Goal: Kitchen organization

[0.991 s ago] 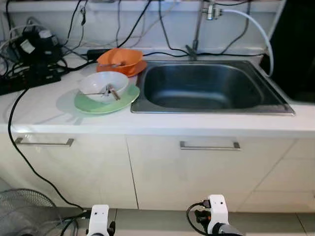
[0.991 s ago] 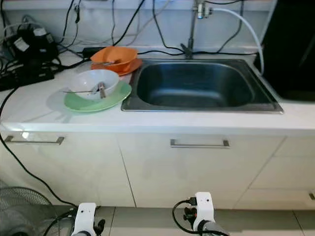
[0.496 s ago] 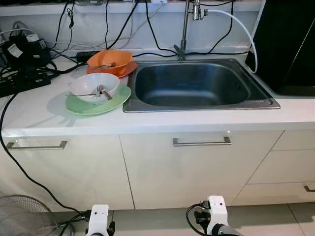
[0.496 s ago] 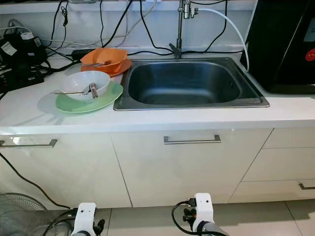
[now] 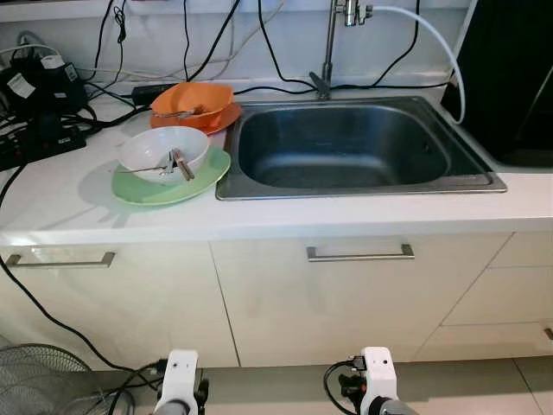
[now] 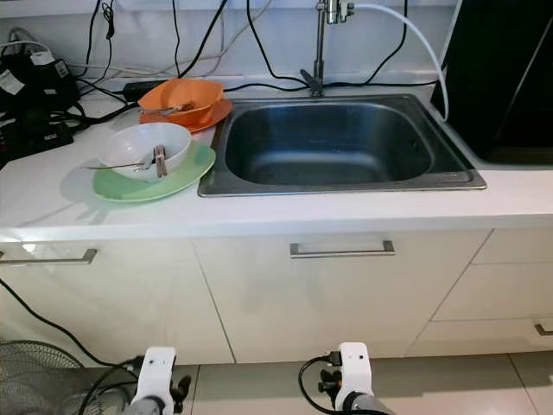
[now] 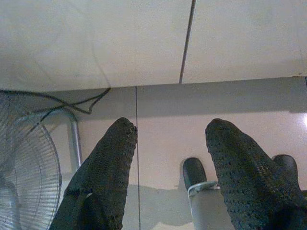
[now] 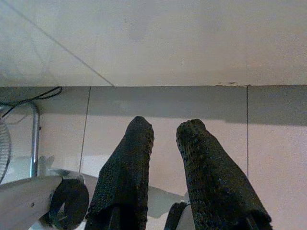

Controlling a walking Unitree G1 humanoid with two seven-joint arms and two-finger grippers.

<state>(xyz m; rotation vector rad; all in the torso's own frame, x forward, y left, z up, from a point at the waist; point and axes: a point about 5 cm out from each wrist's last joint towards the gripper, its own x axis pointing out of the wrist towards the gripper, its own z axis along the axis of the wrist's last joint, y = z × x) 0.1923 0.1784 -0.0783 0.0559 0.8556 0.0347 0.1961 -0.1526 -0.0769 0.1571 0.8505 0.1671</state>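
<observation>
A white counter (image 5: 285, 216) carries a steel sink (image 5: 354, 147); just left, a white bowl (image 5: 162, 154) sits on a green plate (image 5: 203, 177). No writing is legible. Both arms hang low: left gripper (image 7: 170, 143) fingers apart, right gripper (image 8: 164, 139) narrowly parted.

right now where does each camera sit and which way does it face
Head eyes: high on the robot, looking forward and down at the sink, white bowl and cabinets; both wrists show low.
Left wrist: low, looking down along the open left tool at the floor tiles and fan.
Right wrist: likewise, right tool slightly parted.
Both wrist views share the cabinet base and floor.
</observation>
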